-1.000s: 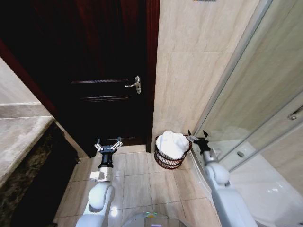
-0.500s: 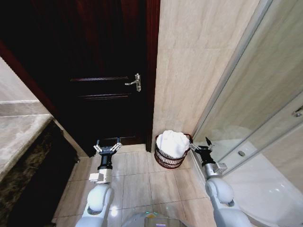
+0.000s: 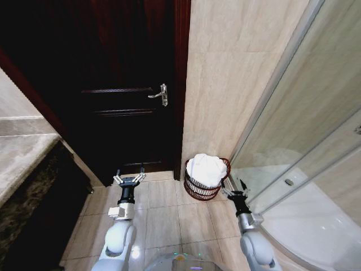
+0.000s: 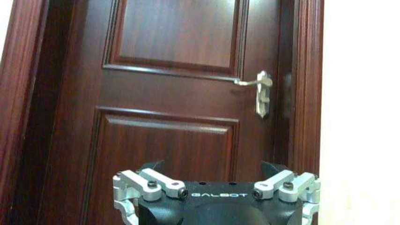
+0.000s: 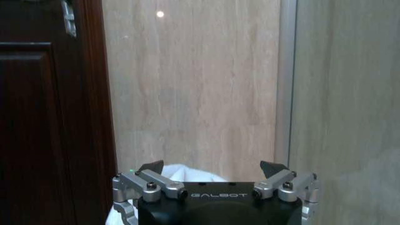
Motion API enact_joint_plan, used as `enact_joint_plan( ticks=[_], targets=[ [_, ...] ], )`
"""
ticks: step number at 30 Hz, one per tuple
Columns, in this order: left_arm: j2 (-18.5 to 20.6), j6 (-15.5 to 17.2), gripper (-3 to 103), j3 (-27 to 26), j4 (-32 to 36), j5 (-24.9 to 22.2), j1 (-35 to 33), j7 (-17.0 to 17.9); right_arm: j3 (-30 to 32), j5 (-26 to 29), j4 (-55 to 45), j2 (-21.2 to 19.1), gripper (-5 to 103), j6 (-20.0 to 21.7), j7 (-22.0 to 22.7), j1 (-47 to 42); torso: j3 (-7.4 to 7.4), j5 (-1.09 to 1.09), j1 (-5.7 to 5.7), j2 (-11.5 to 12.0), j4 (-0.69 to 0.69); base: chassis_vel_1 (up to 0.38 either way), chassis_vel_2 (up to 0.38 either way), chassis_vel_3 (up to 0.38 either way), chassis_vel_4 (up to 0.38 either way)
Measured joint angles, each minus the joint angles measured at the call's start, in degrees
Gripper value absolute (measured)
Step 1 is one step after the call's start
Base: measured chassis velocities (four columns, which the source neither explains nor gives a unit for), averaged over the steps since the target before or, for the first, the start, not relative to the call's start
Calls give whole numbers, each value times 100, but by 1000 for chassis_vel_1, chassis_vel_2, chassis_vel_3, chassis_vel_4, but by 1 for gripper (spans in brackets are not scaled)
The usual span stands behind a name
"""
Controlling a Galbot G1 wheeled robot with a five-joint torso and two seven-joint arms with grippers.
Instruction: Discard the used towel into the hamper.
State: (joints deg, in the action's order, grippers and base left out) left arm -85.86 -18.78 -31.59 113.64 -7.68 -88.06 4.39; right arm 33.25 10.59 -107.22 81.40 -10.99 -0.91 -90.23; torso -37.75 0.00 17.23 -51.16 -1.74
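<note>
The white towel (image 3: 206,168) lies bunched inside the hamper (image 3: 197,192), a small dark reddish-brown wire basket on the floor against the tiled wall beside the door. My right gripper (image 3: 233,187) hovers open and empty just right of the hamper, nearer to me than its rim. The right wrist view has that gripper (image 5: 212,168) open, with a bit of the towel (image 5: 187,171) beyond its fingers. My left gripper (image 3: 129,178) is held open and empty in front of the door, left of the hamper, and faces the door in its wrist view (image 4: 214,166).
A dark wooden door (image 3: 124,84) with a metal lever handle (image 3: 161,94) stands shut behind the left arm. A stone counter (image 3: 22,158) runs along the left. A glass shower screen (image 3: 304,135) and white tub (image 3: 316,226) close off the right. Tiled floor (image 3: 169,214) lies between.
My right arm has drawn back from the hamper toward me and sunk lower, still open. The towel stays in the hamper. The left arm has barely moved.
</note>
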Motion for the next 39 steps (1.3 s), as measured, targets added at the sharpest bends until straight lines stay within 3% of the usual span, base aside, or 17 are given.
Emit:
enact_joint_plan(
  ticks=[39],
  targets=[
    [154,-70,100,9,-528,-95,256,-123,-39,-233,171,92,100,-129,-69,19,602,0,-433,1033,0,0,0,0,0]
  ],
)
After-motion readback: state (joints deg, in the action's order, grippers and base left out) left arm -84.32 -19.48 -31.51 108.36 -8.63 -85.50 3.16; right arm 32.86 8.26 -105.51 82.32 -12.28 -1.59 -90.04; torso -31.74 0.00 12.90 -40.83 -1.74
